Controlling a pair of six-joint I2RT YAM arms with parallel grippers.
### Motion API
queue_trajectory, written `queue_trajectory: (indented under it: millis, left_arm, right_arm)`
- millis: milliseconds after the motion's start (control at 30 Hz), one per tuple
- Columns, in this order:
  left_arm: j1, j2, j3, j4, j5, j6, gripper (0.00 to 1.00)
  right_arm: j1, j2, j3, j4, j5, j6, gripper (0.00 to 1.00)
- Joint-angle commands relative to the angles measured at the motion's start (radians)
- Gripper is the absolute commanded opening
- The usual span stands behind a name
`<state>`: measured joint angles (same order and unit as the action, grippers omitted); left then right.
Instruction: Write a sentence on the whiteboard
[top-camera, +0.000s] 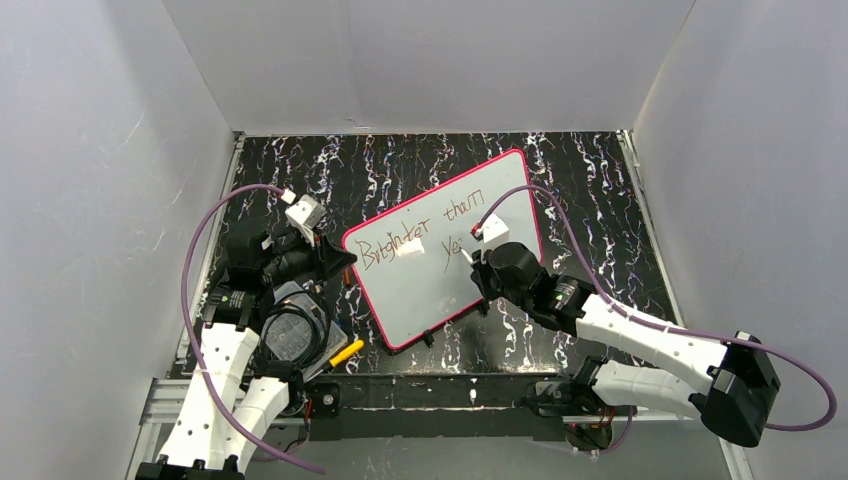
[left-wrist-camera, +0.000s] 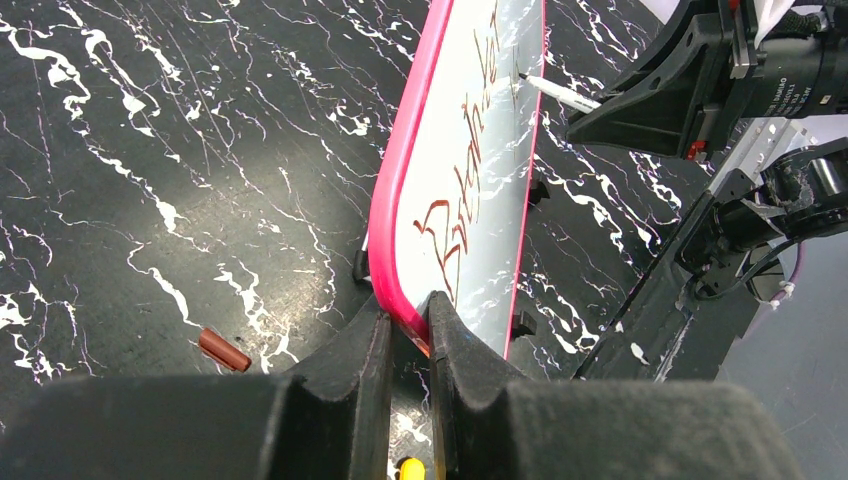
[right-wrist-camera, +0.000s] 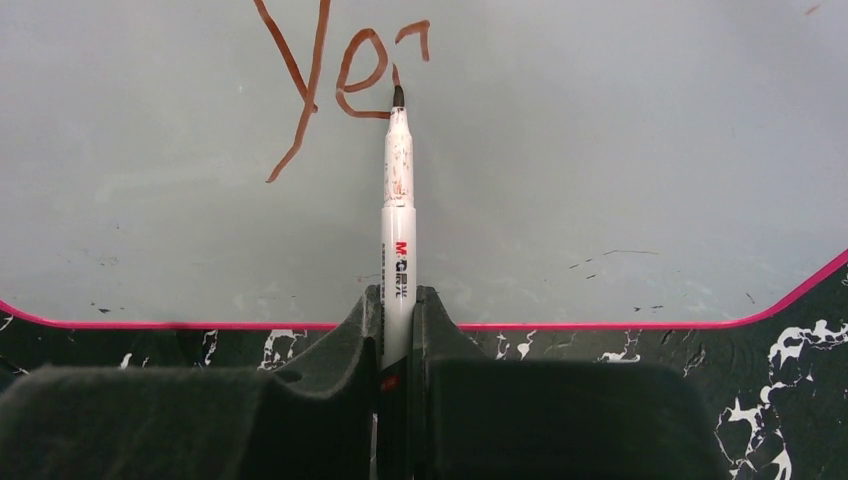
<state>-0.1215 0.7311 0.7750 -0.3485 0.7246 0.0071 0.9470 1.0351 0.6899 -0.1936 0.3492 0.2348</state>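
Where the whiteboard (top-camera: 425, 295) lies, top view: between the two grippers, with its long axis slanting from the left gripper (top-camera: 345, 262) away towards the far right. The right gripper (top-camera: 470, 262) is over its lower middle.
Sentence (top-camera: 420, 240), top view: "Brighter than" fills the first line. The second line ends right at the right gripper's tip.
Left gripper, left wrist view: the fingers (left-wrist-camera: 375, 350) are clamped on the pink frame at the board's near end. The board stretches straight ahead of them, seen almost edge-on.
Pen (left-wrist-camera: 562, 93), left wrist view: far ahead and to the right, it comes in from the right with its tip on the white face.
Cap (left-wrist-camera: 224, 350), left wrist view: on the table just left of the fingers, apart from the board.
Right gripper, right wrist view: closed on the pen barrel, which points straight ahead, square across the writing line. The tip touches the board just past "Ye", at a half-made stroke.
Coming move, my judgement: bare board lies to the right of the tip, so the right arm should carry the pen sideways that way while the left arm steadies the board.
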Motion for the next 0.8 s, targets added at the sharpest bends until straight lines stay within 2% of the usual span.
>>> queue_trajectory:
  millis: [0, 233, 767]
  left_arm:
    - [-0.003, -0.001, -0.019, -0.012, -0.016, 0.085, 0.00]
    - [-0.003, -0.001, -0.019, -0.012, -0.015, 0.084, 0.00]
    - [-0.004, -0.007, -0.019, -0.010, -0.012, 0.082, 0.00]
  right_arm:
    - [-0.002, -0.002, 0.003, -0.014, 0.029, 0.023, 0.01]
    - [-0.002, 0.021, 0.015, -0.045, 0.097, 0.050, 0.01]
    - [0.009, 0.015, -0.004, -0.045, -0.069, 0.017, 0.01]
